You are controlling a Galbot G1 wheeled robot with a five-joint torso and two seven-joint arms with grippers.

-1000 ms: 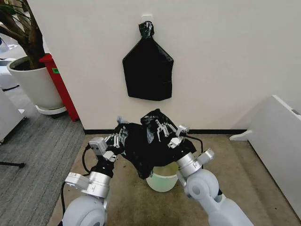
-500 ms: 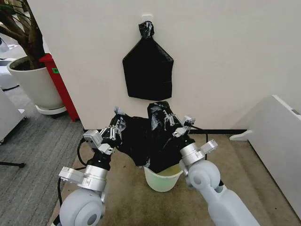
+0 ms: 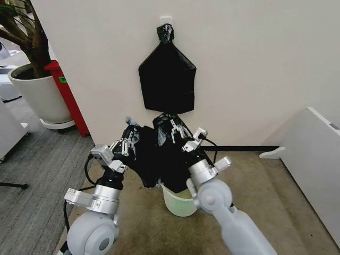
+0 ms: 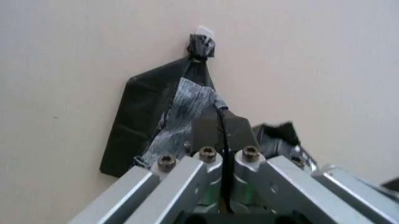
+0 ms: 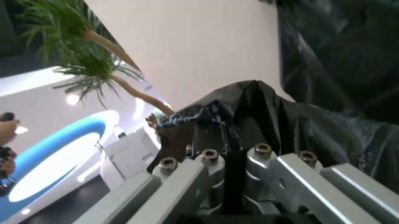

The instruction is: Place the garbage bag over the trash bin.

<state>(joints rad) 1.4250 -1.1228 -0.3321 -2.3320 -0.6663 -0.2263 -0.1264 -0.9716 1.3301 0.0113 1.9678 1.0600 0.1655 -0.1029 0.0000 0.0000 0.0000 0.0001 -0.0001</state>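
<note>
Pinching garbage bag edges: left gripper, right gripper, above trash bin.

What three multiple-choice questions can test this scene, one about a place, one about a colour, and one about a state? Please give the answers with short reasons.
1. Where is the trash bin?
A. on the floor below the held garbage bag
B. hung on the wall
C. inside the plant pot

2. What colour is the garbage bag?
A. white
B. red
C. black

3. How do the two claws stand?
A. both open and free
B. both shut on the garbage bag
C. one shut on the trash bin

Answers:
1 A, its cream-white wall shows under the bag, between the arms.
2 C, the glossy plastic is black.
3 B, the left claw and the right claw each pinch an edge of the bag.
</note>
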